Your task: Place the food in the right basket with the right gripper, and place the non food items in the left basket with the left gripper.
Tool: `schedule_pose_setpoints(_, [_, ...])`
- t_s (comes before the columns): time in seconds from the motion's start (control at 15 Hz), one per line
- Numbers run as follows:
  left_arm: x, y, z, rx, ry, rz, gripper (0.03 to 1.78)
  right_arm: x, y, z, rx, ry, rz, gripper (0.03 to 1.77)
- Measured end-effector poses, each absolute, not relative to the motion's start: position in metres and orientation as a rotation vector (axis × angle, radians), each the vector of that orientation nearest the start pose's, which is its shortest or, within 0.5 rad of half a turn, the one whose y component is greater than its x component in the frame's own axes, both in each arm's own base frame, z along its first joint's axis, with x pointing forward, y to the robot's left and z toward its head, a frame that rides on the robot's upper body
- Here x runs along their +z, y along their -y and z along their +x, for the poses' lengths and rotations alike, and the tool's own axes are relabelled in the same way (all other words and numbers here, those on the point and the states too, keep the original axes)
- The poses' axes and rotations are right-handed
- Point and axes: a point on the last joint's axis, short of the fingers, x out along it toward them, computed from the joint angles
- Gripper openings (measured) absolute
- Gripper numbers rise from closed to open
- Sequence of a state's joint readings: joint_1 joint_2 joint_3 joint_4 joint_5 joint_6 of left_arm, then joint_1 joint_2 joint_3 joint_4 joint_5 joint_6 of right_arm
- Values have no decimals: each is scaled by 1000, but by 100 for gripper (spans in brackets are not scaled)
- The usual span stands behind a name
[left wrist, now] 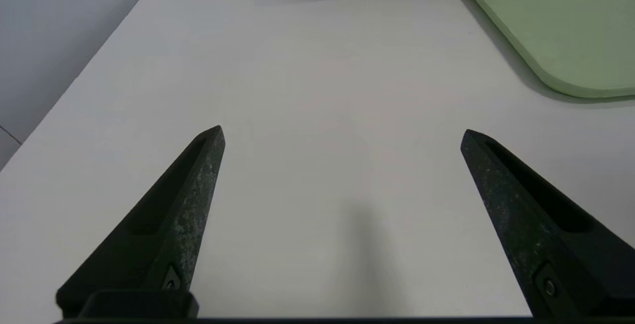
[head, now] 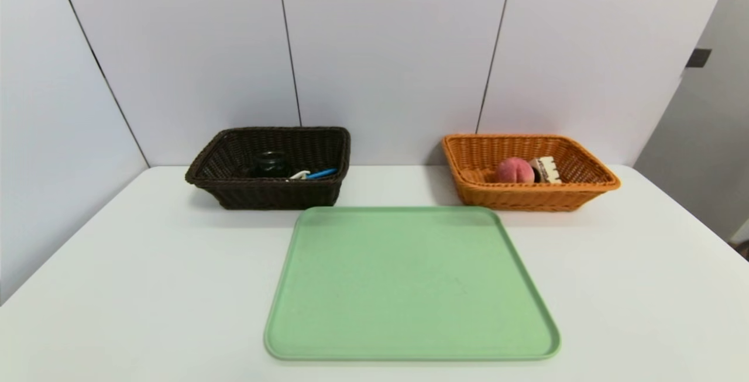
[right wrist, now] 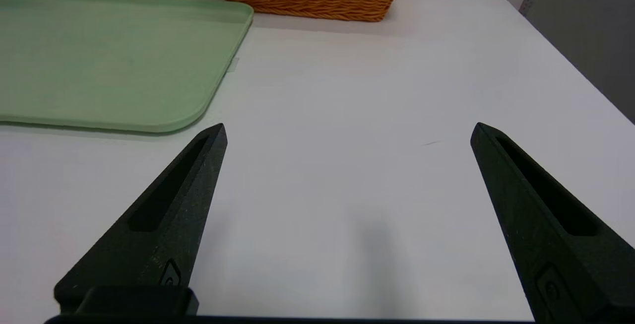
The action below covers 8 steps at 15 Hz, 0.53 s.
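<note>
Dark basket [head: 281, 195]: at eleven o'clock on the white surface [head: 193, 288], near its back edge.
Cup [head: 272, 164]: inside the dark basket, toward its middle.
Peeler [head: 299, 175]: pale part visible inside the dark basket, at about four o'clock from the cup.
Spoon [head: 321, 174]: blue handle visible in the dark basket, just at three o'clock of the peeler; its other end cannot be made out.
Orange basket [head: 529, 198]: at one o'clock on the surface.
Peach [head: 515, 171]: inside the orange basket.
Cake [head: 547, 170]: in the orange basket, just beside the peach at three o'clock.
Green tray [head: 409, 282]: in the centre, bare, between and in front of the baskets.
Left gripper [left wrist: 342, 128]: over the surface at the tray's eight o'clock side, jaws wide, holding nothing.
Right gripper [right wrist: 349, 123]: over the surface at the tray's four o'clock side, jaws wide, holding nothing.
</note>
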<state>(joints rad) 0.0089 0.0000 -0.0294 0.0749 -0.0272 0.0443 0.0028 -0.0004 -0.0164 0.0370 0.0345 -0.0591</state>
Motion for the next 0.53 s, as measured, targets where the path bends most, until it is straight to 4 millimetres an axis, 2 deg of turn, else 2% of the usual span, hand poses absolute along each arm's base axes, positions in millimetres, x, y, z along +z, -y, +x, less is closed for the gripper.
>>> schedule_pose_setpoints(0.53, [76, 0, -25, 5, -43, -5, 169, 76, 0, -24, 21, -25, -44, 169])
